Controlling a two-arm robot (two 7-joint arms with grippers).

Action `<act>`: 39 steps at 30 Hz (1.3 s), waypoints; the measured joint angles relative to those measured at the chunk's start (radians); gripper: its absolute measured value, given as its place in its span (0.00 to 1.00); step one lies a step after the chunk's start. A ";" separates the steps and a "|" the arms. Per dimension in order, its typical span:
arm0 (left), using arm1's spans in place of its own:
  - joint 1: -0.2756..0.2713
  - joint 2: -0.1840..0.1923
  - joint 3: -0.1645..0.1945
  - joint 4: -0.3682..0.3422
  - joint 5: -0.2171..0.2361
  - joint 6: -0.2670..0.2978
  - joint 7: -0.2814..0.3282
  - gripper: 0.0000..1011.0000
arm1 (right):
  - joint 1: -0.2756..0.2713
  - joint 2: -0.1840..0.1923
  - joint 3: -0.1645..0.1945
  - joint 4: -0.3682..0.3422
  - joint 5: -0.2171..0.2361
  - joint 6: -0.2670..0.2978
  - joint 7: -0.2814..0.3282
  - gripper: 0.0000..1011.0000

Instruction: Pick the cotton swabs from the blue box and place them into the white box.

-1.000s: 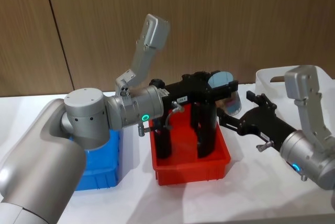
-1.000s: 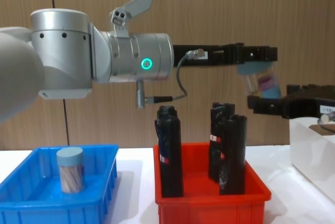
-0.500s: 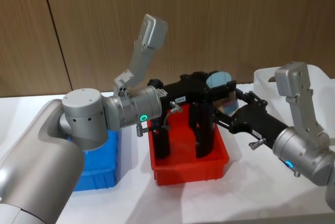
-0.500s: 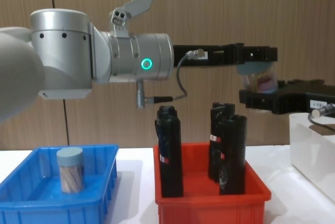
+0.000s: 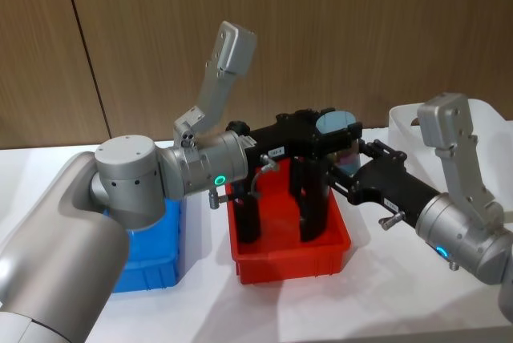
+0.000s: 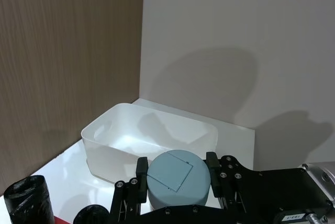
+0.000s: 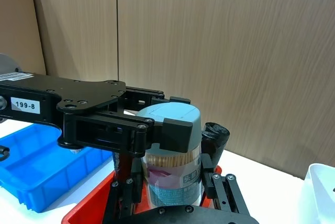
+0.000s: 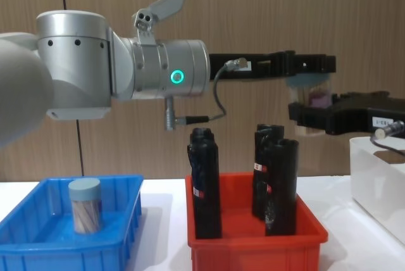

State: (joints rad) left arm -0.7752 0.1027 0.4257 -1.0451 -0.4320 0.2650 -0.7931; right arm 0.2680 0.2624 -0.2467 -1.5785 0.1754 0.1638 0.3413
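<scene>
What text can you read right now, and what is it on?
"199-8": white tag on the left hand.
Too blurred to read: printed label on the cotton swabs jar.
Too small to read: small tag on the right hand; red-white labels on the black tubes.

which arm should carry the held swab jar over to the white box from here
Right. The left gripper holds the cotton swab jar by its lid above the red bin. The right gripper sits at the jar's lower body, on the white box side, so its carry looks shorter.
</scene>
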 joint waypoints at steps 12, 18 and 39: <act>0.000 0.000 0.000 0.000 0.001 0.001 0.001 0.96 | -0.005 0.003 -0.002 -0.016 0.000 0.005 -0.002 0.64; 0.000 0.000 0.000 0.000 0.002 0.001 0.001 0.99 | -0.007 0.005 -0.003 -0.019 0.000 0.005 -0.004 0.64; 0.000 0.000 0.000 0.000 0.001 0.001 0.001 0.99 | 0.000 0.024 0.030 0.038 0.018 -0.003 -0.088 0.64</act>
State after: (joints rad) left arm -0.7752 0.1028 0.4258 -1.0449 -0.4306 0.2655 -0.7926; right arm 0.2678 0.2861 -0.2163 -1.5400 0.1930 0.1608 0.2532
